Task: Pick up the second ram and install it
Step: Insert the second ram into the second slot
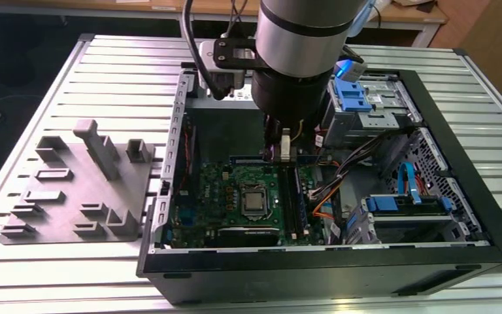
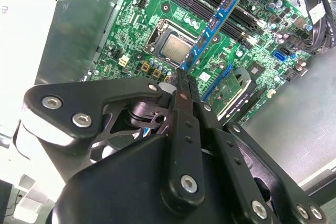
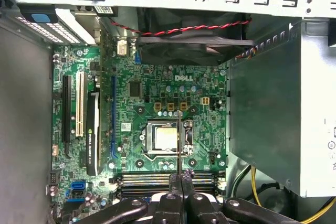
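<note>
The tool [image 2: 181, 80] is clamping the memory stick [image 2: 212, 27] by one end; the stick's long axis is level above the motherboard [image 2: 136, 30] lying inside the open case [image 1: 321, 271].

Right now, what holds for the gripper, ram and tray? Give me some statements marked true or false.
1. The gripper is shut on the ram. True.
2. The ram is seated in a slot. False: the gripper holds it over the motherboard, crosswise to the slots.
3. The tray sits inside the case. False: it lies on the table, at the exterior view's left of the case.
4. The CPU is uncovered. True.
</note>
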Robot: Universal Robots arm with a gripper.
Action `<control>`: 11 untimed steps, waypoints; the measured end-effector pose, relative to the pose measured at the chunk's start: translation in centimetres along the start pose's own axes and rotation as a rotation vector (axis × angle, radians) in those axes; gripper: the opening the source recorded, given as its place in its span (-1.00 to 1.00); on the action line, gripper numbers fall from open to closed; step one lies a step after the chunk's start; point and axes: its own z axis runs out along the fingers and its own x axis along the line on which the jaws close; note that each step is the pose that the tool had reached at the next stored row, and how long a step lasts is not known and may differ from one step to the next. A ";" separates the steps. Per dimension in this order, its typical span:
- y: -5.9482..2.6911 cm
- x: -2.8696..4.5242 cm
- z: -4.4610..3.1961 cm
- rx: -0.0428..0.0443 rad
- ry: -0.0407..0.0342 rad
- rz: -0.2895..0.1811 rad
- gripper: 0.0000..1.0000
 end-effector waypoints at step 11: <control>0.00 0.00 0.05 0.0095 -0.0024 0.107 -0.84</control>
